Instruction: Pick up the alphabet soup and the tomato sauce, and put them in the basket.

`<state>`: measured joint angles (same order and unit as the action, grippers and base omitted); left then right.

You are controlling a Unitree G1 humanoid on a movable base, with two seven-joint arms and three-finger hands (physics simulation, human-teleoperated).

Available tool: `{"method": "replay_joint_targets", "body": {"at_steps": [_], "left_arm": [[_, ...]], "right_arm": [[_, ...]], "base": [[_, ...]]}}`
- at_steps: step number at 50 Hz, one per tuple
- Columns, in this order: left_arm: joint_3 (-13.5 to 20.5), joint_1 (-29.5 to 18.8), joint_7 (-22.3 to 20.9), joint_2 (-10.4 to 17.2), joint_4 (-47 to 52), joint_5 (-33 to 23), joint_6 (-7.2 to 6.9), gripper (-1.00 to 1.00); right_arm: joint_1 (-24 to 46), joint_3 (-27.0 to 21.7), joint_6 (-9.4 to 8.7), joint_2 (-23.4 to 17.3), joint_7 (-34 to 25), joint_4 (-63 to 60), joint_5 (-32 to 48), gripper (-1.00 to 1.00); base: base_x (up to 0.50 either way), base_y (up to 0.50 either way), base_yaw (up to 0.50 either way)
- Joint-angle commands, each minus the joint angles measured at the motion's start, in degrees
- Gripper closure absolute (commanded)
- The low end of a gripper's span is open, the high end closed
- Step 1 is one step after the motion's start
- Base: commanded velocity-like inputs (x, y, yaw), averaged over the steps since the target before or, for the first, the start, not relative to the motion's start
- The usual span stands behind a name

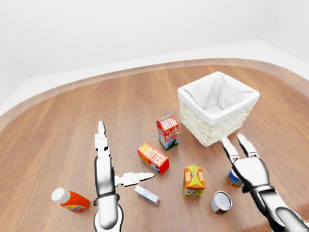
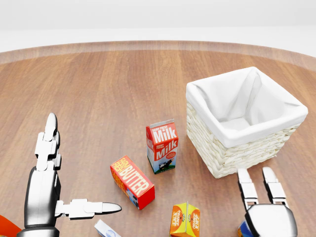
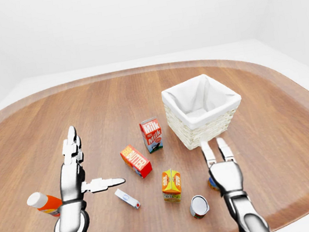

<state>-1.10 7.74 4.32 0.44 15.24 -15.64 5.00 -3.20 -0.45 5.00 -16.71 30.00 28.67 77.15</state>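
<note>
Soup and sauce cans: both are on the tabletop [image 1: 39, 128], neither in the basket, so by my reading nothing of the task is done yet.
Standing can [image 1: 221, 202]: nearest the bottom of the left-eye view, upright with its silver top showing, just left of the right forearm; its label is too small to say whether it is soup or sauce.
Blue-and-orange can [image 1: 232, 178]: mostly hidden under the right hand, near the basket; which of the two it is I cannot tell.
Right hand [image 1: 244, 155]: released, fingers straight and pointing toward the basket, over that can but not closed on it.
Left hand [image 1: 111, 167]: released, fingers spread, thumb out to the side, grasping nothing, well apart from both cans.
Clutter between: an orange carton [image 1: 193, 181], a small white box [image 1: 147, 195], a butter box [image 1: 153, 158], a milk carton [image 1: 168, 131] and a bottle [image 1: 70, 200] at far left.
Basket [image 1: 221, 122]: farthest, white-lined, with nothing visible inside.
Left to do: grasp each can and carry it over the rim.
</note>
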Motion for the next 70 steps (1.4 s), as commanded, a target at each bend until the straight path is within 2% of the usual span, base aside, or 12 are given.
{"method": "replay_joint_targets", "body": {"at_steps": [1, 40, 46, 47, 48, 49, 50, 51, 70], "left_arm": [[0.3, 0.2, 0.2, 0.0, 0.6, 0.4, 0.00, -1.00], [0.3, 0.2, 0.2, 0.0, 0.6, 0.4, 0.00, -1.00], [0.3, 0.2, 0.2, 0.0, 0.6, 0.4, 0.00, -1.00], [0.3, 0.2, 0.2, 0.0, 0.6, 0.4, 0.00, -1.00], [0.3, 0.2, 0.2, 0.0, 0.6, 0.4, 0.00, -1.00], [0.3, 0.2, 0.2, 0.0, 0.6, 0.4, 0.00, -1.00], [0.3, 0.2, 0.2, 0.0, 0.6, 0.4, 0.00, -1.00], [0.3, 0.2, 0.2, -0.1, 0.6, 0.4, 0.00, -1.00], [0.3, 0.2, 0.2, 0.0, 0.6, 0.4, 0.00, -1.00]], "right_arm": [[2.1, -0.2, 0.00, -0.9, 0.0, 2.2, -0.5, -1.00], [7.2, 3.3, 0.00, -1.5, 0.0, 15.4, 0.4, -1.00], [5.8, 3.0, 0.00, -1.6, 0.0, 12.1, -0.3, -1.00], [6.4, 3.3, 0.00, -1.6, 0.0, 13.5, 0.0, -0.74], [6.4, 3.3, 0.00, -1.6, 0.0, 13.7, 0.0, -0.74], [6.1, 3.3, 0.00, -1.6, 0.0, 13.1, -0.1, 0.01], [6.1, 3.3, 0.00, -1.6, 0.0, 13.0, -0.1, 0.01], [5.6, 3.1, 0.00, -1.6, 0.0, 11.9, -0.3, 1.00], [3.7, 1.9, 0.00, -1.4, 0.0, 7.0, -1.2, 1.00]], "base": [[0.00, 0.00, 0.00], [0.00, 0.00, 0.00], [0.00, 0.00, 0.00], [0.00, 0.00, 0.00], [0.00, 0.00, 0.00], [0.00, 0.00, 0.00], [0.00, 0.00, 0.00], [0.00, 0.00, 0.00], [0.00, 0.00, 0.00]]}}
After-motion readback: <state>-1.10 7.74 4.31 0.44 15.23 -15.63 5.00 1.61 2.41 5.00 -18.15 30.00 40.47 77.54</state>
